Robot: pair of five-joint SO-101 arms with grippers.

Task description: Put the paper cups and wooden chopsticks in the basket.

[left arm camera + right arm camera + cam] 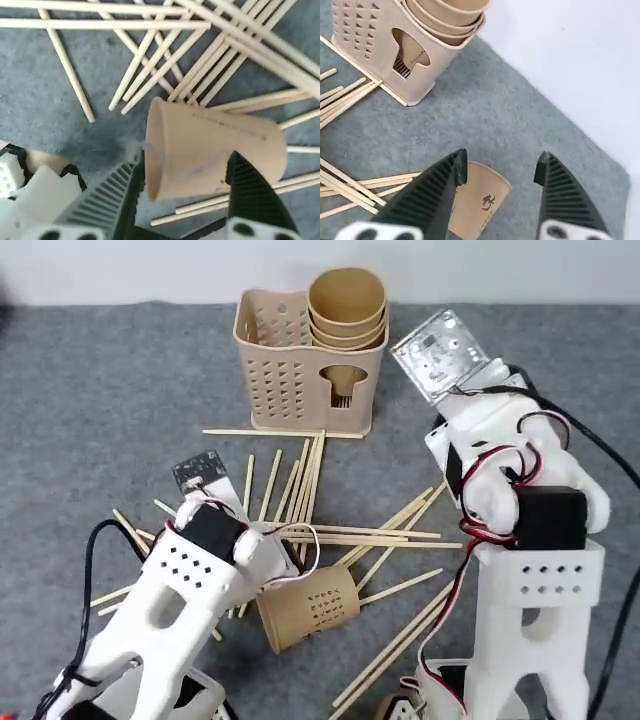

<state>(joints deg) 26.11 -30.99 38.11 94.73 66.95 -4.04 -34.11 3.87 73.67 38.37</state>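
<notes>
Lying on its side in the high view, a paper cup (pixel 305 605) rested just past the tip of the left arm (pixel 190 570), on top of scattered chopsticks (pixel 300 485). Beyond them the basket (pixel 290 380) stood upright on the grey worktop (pixel 100 390), with stacked cups (pixel 347 305) in the compartment nearer the right arm (pixel 520 510).

From the left wrist view, the paper cup (pixel 210 150) lay under the fingers (pixel 117 197) of the left hand (pixel 182 185). That hand was spread to the cup's width, with one finger over its body and the open rim at the other. Chopsticks (pixel 150 75) fanned out on the worktop beyond the fingertips.

From the right wrist view, the right hand (pixel 500 170) was wide apart and held nothing. A second cup (pixel 475 200) sat below the gap, nearer one finger. It carried a small dark print (pixel 487 202) that could not be read. The basket (pixel 375 55) and its stacked cups (pixel 450 15) stood well ahead of the fingertips, with chopsticks (pixel 345 95) beside its base.
</notes>
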